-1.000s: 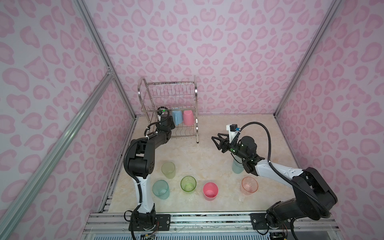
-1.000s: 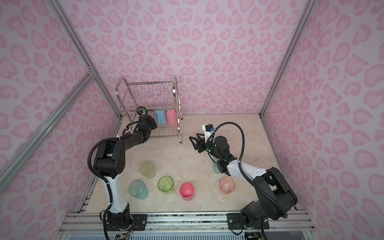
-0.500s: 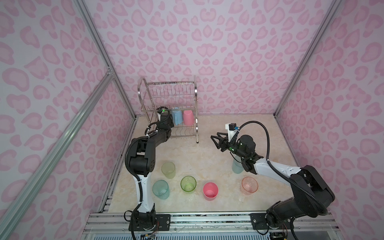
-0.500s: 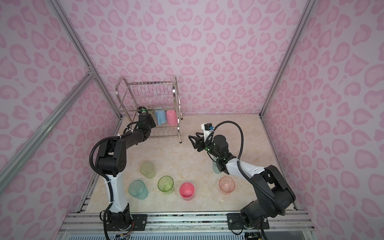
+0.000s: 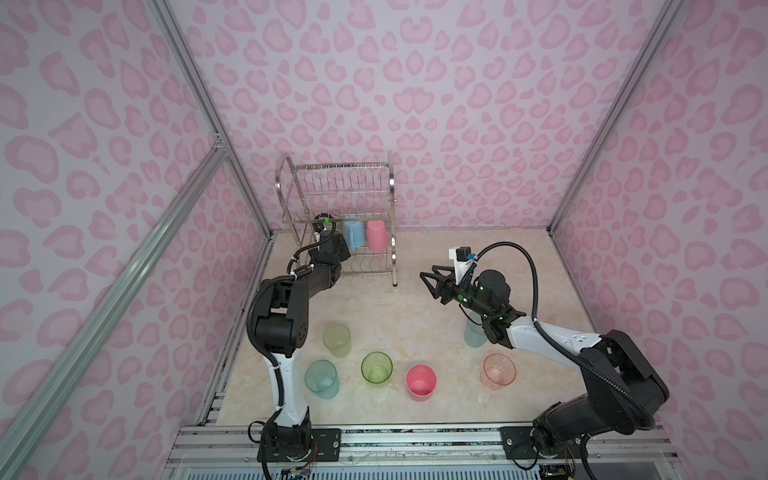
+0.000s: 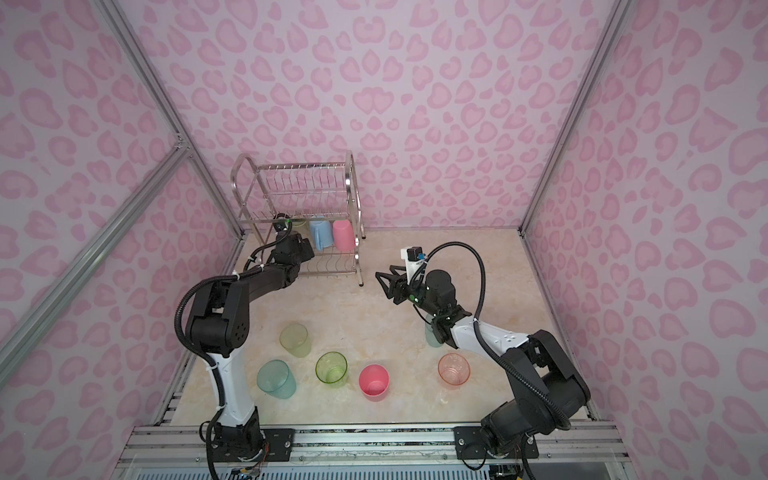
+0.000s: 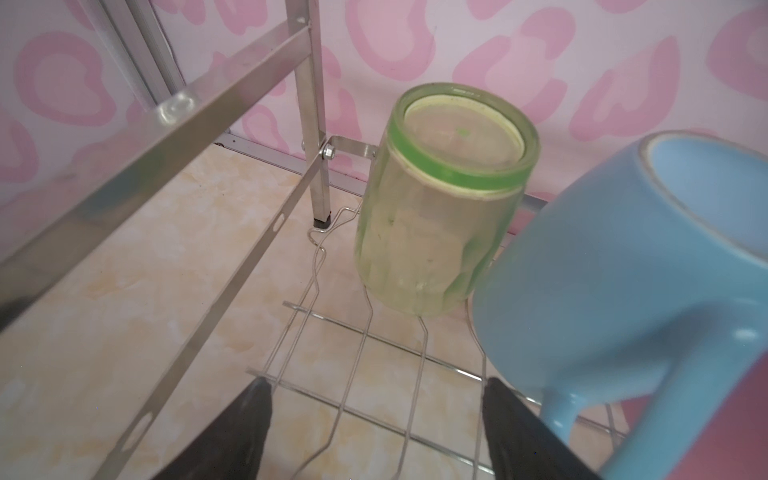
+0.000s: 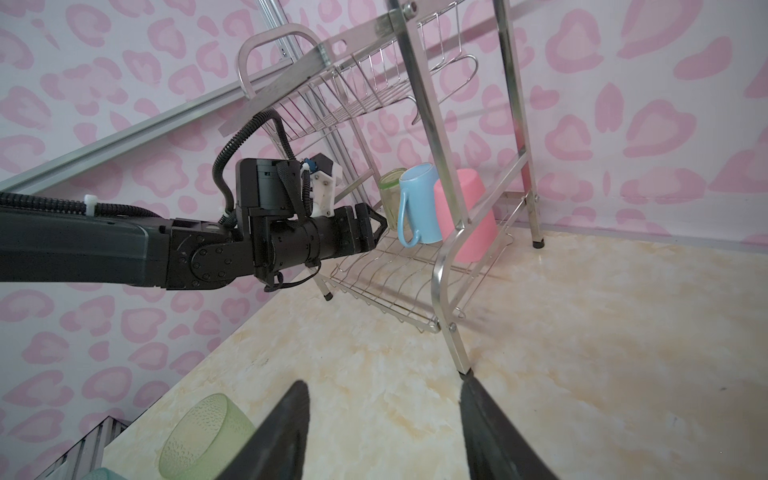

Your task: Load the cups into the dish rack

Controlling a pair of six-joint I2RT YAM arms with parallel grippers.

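The chrome dish rack [image 5: 392, 199] [image 6: 352, 195] stands at the back left. On its lower shelf a green cup [image 7: 432, 232] [image 8: 390, 195] sits upside down, beside a light-blue mug [image 5: 353, 234] [image 7: 623, 266] and a pink cup [image 5: 377, 235] [image 8: 469, 216]. My left gripper [image 7: 376, 384] [image 5: 341, 249] is open just in front of the green cup, over the shelf wires, touching nothing. My right gripper [image 8: 384, 384] [image 5: 430, 278] hangs open and empty above the floor, right of the rack.
Near the front edge stand a pale green cup [image 5: 336, 340], a teal cup [image 5: 321, 379], a green cup [image 5: 376, 368], a pink cup [image 5: 421, 382] and a peach cup [image 5: 499, 370]. Another teal cup [image 5: 473, 334] is partly hidden behind my right forearm.
My left gripper's jaws have spread apart at the lower shelf, and the green cup now rests there free. The right arm has barely shifted.
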